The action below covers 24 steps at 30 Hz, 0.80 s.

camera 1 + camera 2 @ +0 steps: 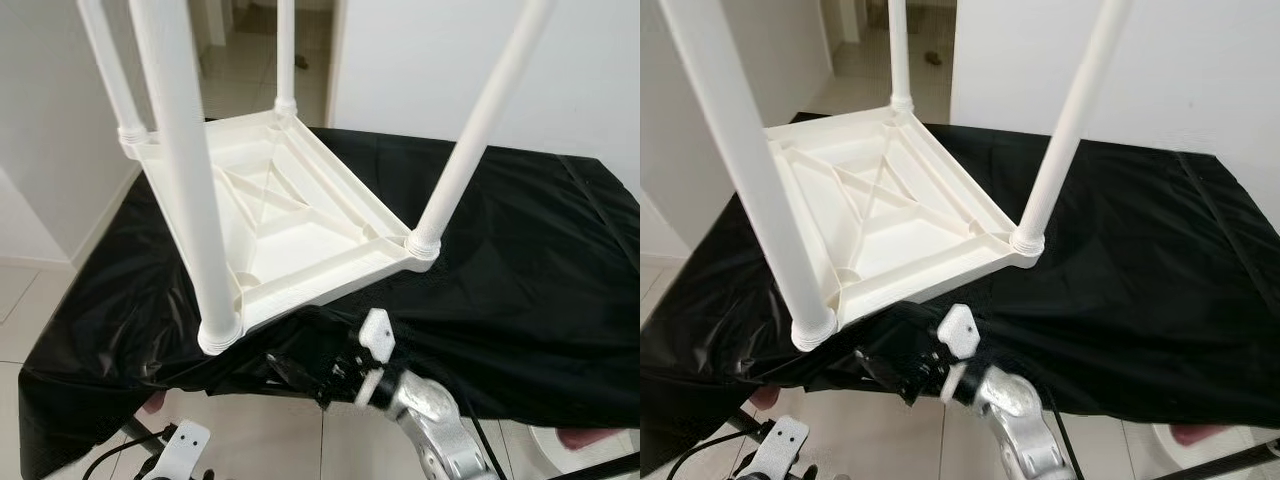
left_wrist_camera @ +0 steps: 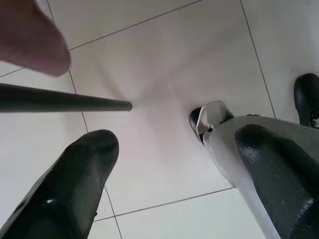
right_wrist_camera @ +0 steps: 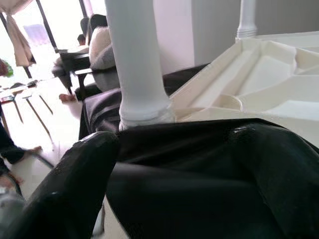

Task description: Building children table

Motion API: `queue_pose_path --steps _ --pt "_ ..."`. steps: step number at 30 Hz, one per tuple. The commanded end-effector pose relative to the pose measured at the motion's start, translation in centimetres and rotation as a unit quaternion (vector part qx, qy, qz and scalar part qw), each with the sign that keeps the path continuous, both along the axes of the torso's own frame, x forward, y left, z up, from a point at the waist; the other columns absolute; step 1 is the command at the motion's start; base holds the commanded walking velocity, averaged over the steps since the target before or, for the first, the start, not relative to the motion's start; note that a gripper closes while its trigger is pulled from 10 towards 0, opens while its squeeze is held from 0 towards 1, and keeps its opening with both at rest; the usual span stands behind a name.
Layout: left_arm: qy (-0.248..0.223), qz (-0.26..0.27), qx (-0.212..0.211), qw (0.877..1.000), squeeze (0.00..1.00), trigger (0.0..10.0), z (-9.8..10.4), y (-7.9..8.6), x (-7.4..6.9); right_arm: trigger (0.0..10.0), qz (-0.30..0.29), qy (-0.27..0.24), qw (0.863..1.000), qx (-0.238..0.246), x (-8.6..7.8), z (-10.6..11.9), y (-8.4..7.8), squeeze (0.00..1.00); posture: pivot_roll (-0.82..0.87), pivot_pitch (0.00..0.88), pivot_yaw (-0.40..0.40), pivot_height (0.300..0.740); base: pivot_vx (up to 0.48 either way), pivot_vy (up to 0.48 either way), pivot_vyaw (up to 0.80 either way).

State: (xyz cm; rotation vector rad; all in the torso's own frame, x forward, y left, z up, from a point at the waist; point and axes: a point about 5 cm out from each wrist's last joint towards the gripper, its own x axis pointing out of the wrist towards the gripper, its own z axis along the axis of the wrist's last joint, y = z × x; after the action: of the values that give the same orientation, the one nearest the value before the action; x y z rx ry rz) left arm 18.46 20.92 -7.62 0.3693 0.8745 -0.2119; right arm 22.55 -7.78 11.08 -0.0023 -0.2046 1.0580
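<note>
On a work surface draped in a glossy black plastic sheet (image 1: 520, 270) lies a white plastic children's table (image 1: 285, 225), turned upside down so that its ribbed underside faces up. Four round white legs stand up from its corners: the near-left leg (image 1: 185, 170), the near-right leg (image 1: 470, 140), the far-left leg (image 1: 110, 75) and the far leg (image 1: 286, 55). Its near-left corner sits right at the front edge of the draped surface, and the sheet bunches into folds just below it.

Close under that front edge is the right gripper (image 1: 305, 378), reaching in from the silver right arm (image 1: 435, 425). In the right wrist view its two black fingers (image 3: 65, 189) stand apart with a fold of the black sheet bulging between them, and the near-left leg rises just beyond. Whether the fingers actually pinch the sheet I cannot tell; they do not touch the table.

Lower down, beside the robot, the left gripper (image 2: 169, 179) hangs over a pale tiled floor (image 2: 164, 64). Its fingers (image 2: 70, 189) are spread wide and grip nothing. A thin dark rod (image 2: 60, 99) crosses the left wrist view above the floor, and a blurred reddish shape (image 2: 30, 37) sits at the corner.

Behind the table are white walls (image 1: 500, 50) and an open doorway. In the right wrist view, a person (image 3: 94, 45) sits in a chair further off in the room.
</note>
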Motion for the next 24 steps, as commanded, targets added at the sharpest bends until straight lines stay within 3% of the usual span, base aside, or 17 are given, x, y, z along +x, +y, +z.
queue_pose_path --steps 1,4,6,8,13,14,19,22,24 --pt "0.009 0.008 0.006 1.0 0.0 10.0 -0.2 0.1 -0.4 10.0 -0.004 -0.018 1.0 -0.001 0.1 0.5 -0.6 0.0 0.07 0.021 -0.001 0.74 0.0 0.0 0.0" --pt "0.009 0.008 0.007 1.0 0.0 10.0 -0.2 0.2 -0.4 10.0 0.04 -0.015 0.999 -0.026 -0.5 0.3 -0.6 0.0 0.06 0.026 0.01 0.74 0.0 0.0 0.0" --pt "0.008 0.007 0.007 1.0 0.0 10.0 -0.1 0.2 -0.2 10.0 0.103 -0.004 0.993 -0.048 -1.1 0.3 -0.8 0.0 0.06 0.031 0.014 0.74 0.0 0.0 0.0" --pt "0.008 0.007 0.007 1.0 0.0 10.0 -0.1 0.2 -0.2 10.0 0.103 -0.004 0.993 -0.048 -1.1 0.3 -0.8 0.0 0.06 0.031 0.014 0.74 0.0 0.0 0.0" --pt "0.005 0.009 0.008 1.0 0.0 10.0 0.0 0.4 0.1 10.0 0.167 0.002 0.983 -0.071 -1.7 0.4 -1.0 0.0 0.08 0.037 0.014 0.74 0.0 0.0 0.0" --pt "0.002 0.014 0.009 1.0 0.0 10.0 0.2 0.6 0.3 10.0 0.201 0.002 0.976 -0.079 -1.7 0.7 -0.9 0.0 0.1 0.043 0.003 0.74 0.0 0.0 0.0" --pt "-0.001 0.02 0.01 1.0 0.0 10.0 0.2 0.8 0.3 10.0 0.247 0.001 0.964 -0.094 -2.0 0.8 -0.9 0.0 0.11 0.044 -0.004 0.74 0.0 0.0 0.0" --pt "-0.003 0.027 0.011 1.0 0.0 10.0 0.3 1.1 0.2 10.0 0.316 0.009 0.942 -0.114 -2.6 0.7 -0.8 0.0 0.13 0.041 -0.019 0.74 0.0 0.0 0.0" --pt "-0.003 0.029 0.011 1.0 0.0 10.0 0.3 1.1 0.2 10.0 0.334 0.014 0.935 -0.117 -2.7 0.7 -0.8 0.0 0.13 0.041 -0.021 0.74 0.0 0.0 0.0"
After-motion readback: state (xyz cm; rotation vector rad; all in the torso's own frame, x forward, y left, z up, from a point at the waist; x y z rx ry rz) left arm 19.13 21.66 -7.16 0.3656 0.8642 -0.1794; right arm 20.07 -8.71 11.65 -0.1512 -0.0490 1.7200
